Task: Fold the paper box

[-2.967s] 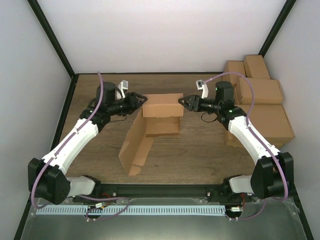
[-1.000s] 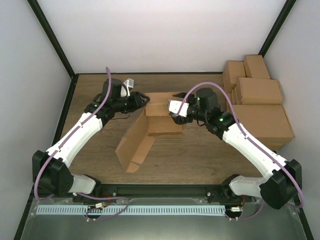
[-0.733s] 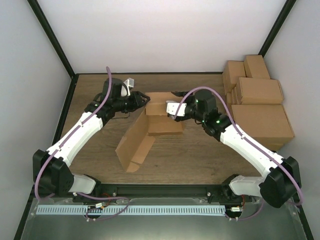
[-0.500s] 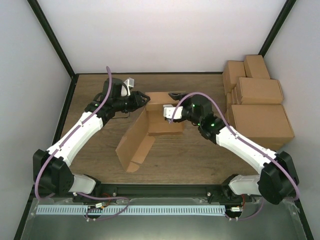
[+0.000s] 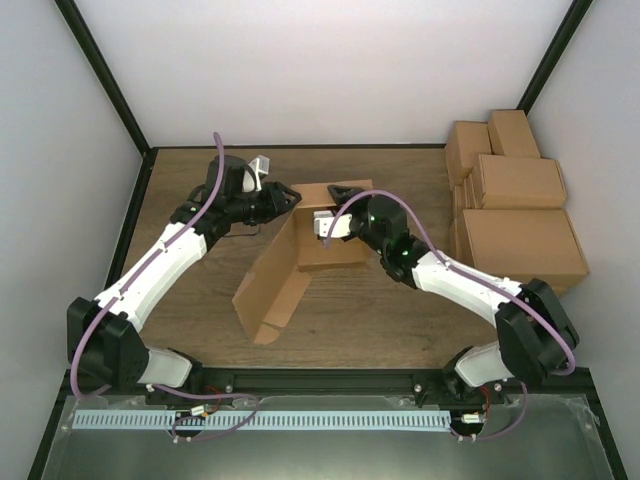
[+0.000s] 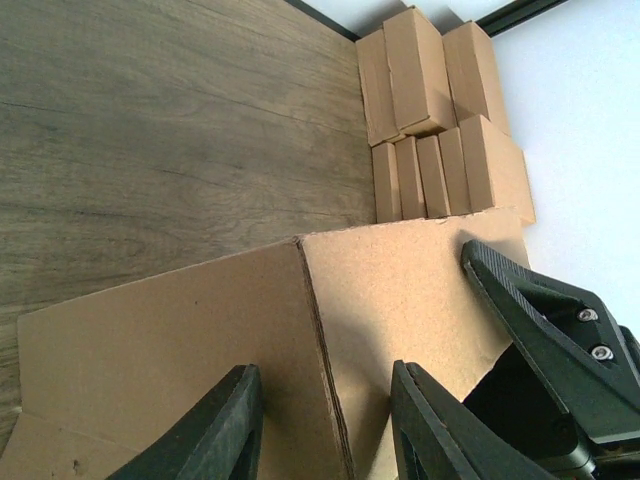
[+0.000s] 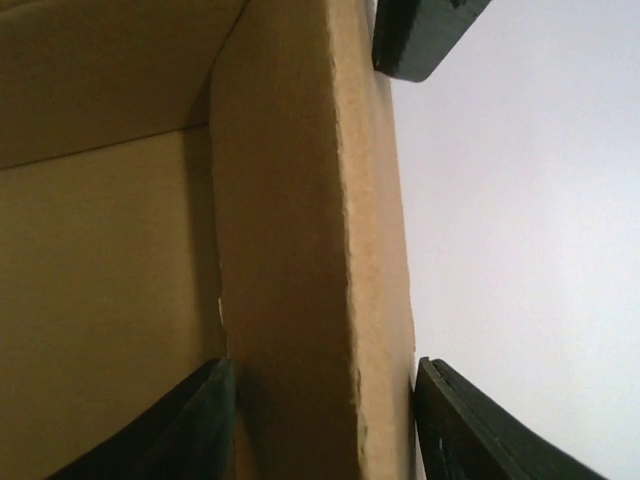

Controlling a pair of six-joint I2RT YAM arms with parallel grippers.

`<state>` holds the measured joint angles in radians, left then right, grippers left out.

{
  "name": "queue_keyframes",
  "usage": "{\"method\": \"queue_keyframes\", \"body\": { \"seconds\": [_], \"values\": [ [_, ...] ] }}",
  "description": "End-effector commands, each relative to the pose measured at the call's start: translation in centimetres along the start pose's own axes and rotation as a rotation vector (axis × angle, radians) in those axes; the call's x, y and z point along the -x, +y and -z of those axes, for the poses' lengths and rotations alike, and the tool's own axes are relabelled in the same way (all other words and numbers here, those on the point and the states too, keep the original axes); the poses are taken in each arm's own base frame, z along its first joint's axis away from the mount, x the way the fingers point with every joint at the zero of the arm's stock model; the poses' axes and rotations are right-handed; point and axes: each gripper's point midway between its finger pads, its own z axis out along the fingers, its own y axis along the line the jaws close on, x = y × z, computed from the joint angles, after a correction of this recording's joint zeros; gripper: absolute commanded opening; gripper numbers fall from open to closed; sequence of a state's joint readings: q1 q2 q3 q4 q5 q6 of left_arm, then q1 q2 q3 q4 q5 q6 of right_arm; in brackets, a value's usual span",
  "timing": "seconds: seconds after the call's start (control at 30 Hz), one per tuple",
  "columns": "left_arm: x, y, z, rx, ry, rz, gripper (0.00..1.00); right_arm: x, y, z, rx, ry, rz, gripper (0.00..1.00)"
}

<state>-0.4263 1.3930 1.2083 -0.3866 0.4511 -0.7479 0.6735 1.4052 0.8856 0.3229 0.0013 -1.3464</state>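
The right gripper [image 7: 322,370] is closing on the box [image 5: 325,212]. Its fingers [image 7: 195,420] stand about half open, and the thick top edge of an upright cardboard wall fills the gap between them. The left gripper [image 5: 288,197] sits at the left end of that same wall. Its fingers [image 6: 225,430] are narrower, astride a crease in the cardboard, but it cannot be told whether the pads press on it.

The box lies at the middle of the table [image 5: 400,310], towards the far side. Its back wall stands upright and runs left to right. From the wall's left end a long leaning flap reaches towards the near left corner, so the sheet's long axis runs on a diagonal from far centre to near left. A lower panel lies just in front of the wall.

The cartons [image 5: 515,215] are stacked against the right edge of the table, well apart from the box.

Three seconds ago the right gripper met the wall's right end from the side, with its arm stretched out to the right. The arm has since swung inwards, and the gripper has come over the box from the near side to take the wall's top edge, close to the left gripper. The left gripper has stayed at its corner. The near end of the flap has shifted slightly left.
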Motion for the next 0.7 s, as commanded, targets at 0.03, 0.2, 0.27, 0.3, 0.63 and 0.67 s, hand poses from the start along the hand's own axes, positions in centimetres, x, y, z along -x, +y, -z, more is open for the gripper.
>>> {"method": "queue_keyframes", "body": {
  "seconds": [0.03,0.2,0.27,0.3,0.63,0.67],
  "values": [
    [-0.3,-0.3,-0.4,-0.008,0.028,-0.009,0.38,0.2,-2.5,-0.1,-0.146,0.023,0.040,0.47],
    [-0.2,-0.4,-0.3,-0.008,0.023,-0.008,0.38,0.4,-2.8,-0.2,-0.164,0.031,0.049,0.28],
    [-0.2,-0.5,-0.2,-0.011,0.019,-0.008,0.38,0.3,-3.1,-0.3,-0.175,0.041,0.047,0.21],
    [-0.1,-0.7,-0.1,-0.015,0.017,-0.009,0.39,0.3,-3.2,-0.2,-0.180,0.045,0.048,0.18],
    [3.4,-6.7,6.5,-0.088,-0.164,-0.090,0.70,0.3,-5.1,0.4,-0.218,0.056,-0.006,0.01],
    [4.0,-7.7,8.1,-0.096,-0.216,-0.110,0.73,0.3,-5.4,0.5,-0.220,0.058,-0.021,0.01]
  ]
}}
